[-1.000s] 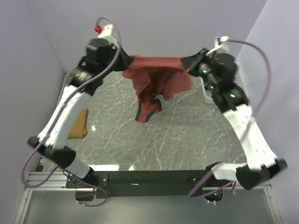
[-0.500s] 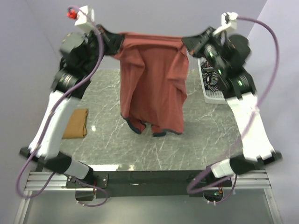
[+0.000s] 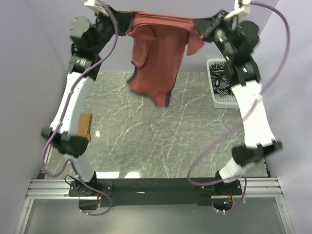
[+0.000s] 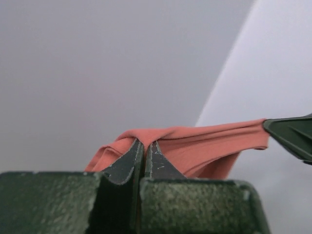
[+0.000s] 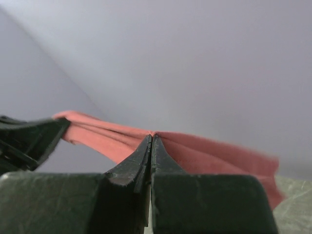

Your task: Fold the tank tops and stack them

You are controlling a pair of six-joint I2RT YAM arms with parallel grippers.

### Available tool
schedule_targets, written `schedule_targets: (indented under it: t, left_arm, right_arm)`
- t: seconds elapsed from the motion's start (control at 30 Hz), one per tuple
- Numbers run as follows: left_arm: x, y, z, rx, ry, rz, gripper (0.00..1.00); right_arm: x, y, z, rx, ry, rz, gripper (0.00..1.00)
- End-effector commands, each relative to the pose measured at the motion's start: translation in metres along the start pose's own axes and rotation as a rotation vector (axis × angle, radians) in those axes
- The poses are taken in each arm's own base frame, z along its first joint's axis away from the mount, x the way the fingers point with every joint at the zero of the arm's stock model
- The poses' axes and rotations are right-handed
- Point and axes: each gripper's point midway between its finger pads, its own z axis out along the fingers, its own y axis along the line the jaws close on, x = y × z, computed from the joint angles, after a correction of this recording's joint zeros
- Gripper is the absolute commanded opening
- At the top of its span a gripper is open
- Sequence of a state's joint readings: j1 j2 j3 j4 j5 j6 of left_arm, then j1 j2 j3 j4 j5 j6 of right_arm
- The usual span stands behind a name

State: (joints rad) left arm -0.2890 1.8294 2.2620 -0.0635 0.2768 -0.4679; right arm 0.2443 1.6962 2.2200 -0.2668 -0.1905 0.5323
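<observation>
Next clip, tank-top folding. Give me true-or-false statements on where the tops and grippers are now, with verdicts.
1. The left gripper and right gripper are each shut on the brick-red tank top. True.
2. The brick-red tank top lies flat on the table. False: it hangs in the air between the grippers.
3. The striped tank top sits in the white basket. True.
4. The mustard-tan tank top is in the basket too. False: it lies on the table's left side.
</observation>
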Motion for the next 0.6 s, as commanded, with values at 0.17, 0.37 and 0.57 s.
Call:
schedule_targets:
  t: [0.17, 0.37, 0.57]
  left_arm:
    - [-0.029, -0.037, -0.103, 0.015, -0.036, 0.066, 0.01]
    - [0.201, 0.028, -0.211, -0.256, 0.488, -0.288, 0.32]
    - [0.290, 0.067, -0.316, -0.600, 0.705, -0.367, 0.68]
  right_arm:
    - [0.055, -0.038, -0.105, 0.128, 0.042, -0.008, 0.00]
    - [0.251, -0.129, -0.203, 0.366, 0.487, 0.118, 0.14]
    - [0.319, -0.168, -0.264, 0.528, 0.614, 0.147, 0.60]
